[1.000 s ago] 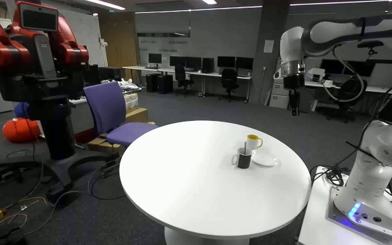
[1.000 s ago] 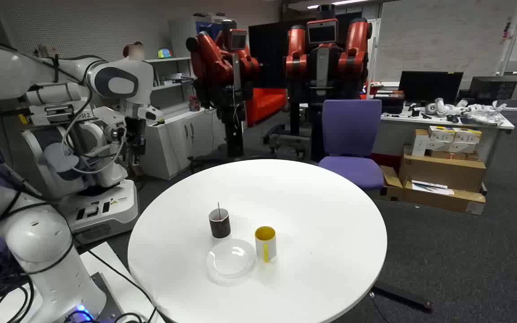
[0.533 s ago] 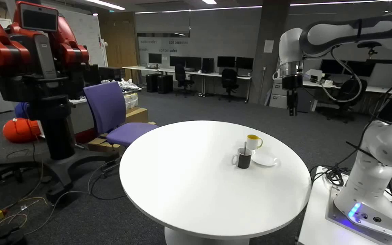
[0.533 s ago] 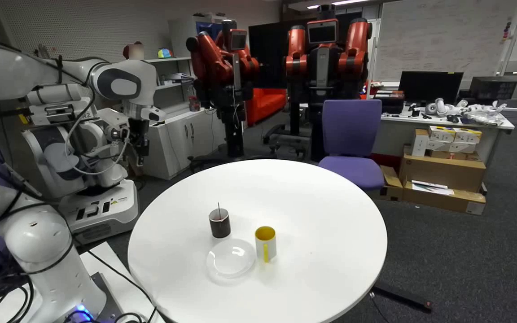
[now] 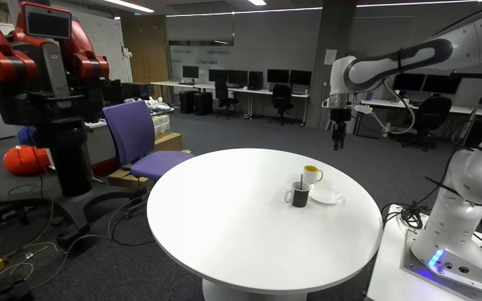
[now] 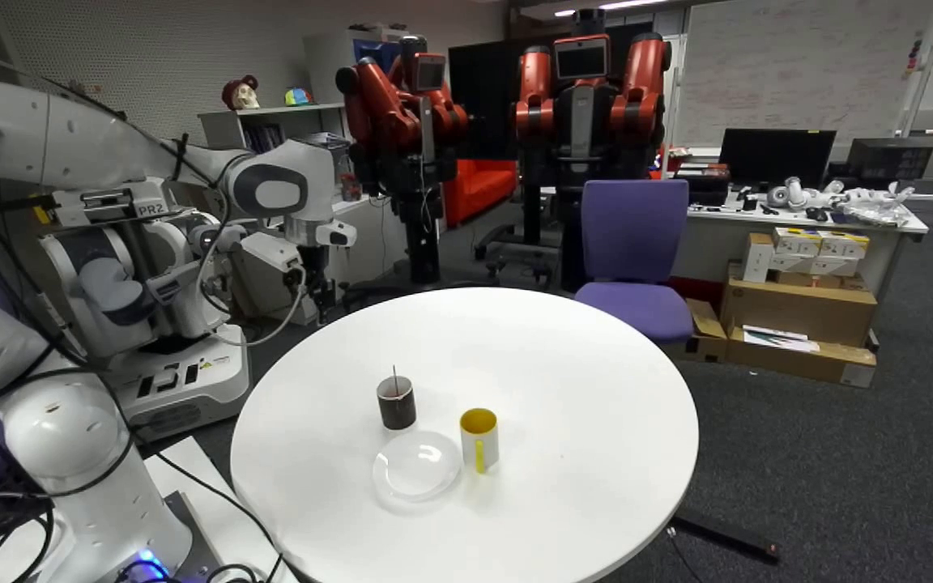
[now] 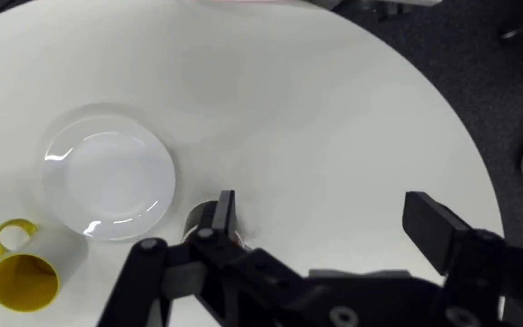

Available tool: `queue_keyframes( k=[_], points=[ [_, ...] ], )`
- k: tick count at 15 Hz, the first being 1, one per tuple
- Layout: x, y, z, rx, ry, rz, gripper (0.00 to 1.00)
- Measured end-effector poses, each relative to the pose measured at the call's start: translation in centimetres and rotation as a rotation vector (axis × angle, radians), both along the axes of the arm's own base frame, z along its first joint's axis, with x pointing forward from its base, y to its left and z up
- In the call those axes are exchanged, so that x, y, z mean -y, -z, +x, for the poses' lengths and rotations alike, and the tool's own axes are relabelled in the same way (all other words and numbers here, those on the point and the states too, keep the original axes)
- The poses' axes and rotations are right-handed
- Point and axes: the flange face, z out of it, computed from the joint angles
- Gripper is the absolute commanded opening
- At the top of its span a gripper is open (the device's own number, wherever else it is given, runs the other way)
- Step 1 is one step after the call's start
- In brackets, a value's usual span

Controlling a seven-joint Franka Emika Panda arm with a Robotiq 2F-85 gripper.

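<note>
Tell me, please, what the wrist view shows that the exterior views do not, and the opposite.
Only the wrist view clearly shows the claw with fingers spread apart.

Only the exterior views show the thin utensil in the dark mug and a purple chair.

Shared: table, plate, yellow-handled mug and dark mug, which the claw mostly hides in the wrist view.

The rounded white arm [image 5: 467,41] (blue light [image 5: 435,257] on its base [image 5: 462,253]) has dark trim [image 5: 446,49], a pale cable [image 5: 412,113] and a black gripper [image 7: 321,210].

Claw [image 7: 321,204] downward, fingers [image 7: 429,223] wide apart
</note>
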Motion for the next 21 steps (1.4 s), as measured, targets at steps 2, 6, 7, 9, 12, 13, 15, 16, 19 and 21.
queue_keyframes(
  k=[2,6,7,9,12,13,15,16,19,21],
  points=[
    [1.4,2.4,1.7,0.016,-0.044,-0.003,1.0],
    [4.0,7.3,4.3,0.018,-0.181,-0.021,1.0],
    [4.5,8.4,4.9,0.021,-0.207,-0.034,1.0],
    [5.1,10.3,6.0,0.023,-0.269,-0.074,1.0],
    [5.3,12.1,6.9,0.015,-0.313,-0.105,1.0],
    [5.2,12.2,7.0,0.013,-0.316,-0.107,1.0],
    [5.2,12.1,7.3,0.017,-0.318,-0.109,1.0],
    [5.2,12.0,7.3,0.018,-0.318,-0.11,1.0],
    [5.2,12.0,7.3,0.019,-0.318,-0.11,1.0],
    [5.2,12.0,7.3,0.019,-0.318,-0.11,1.0]
  ],
)
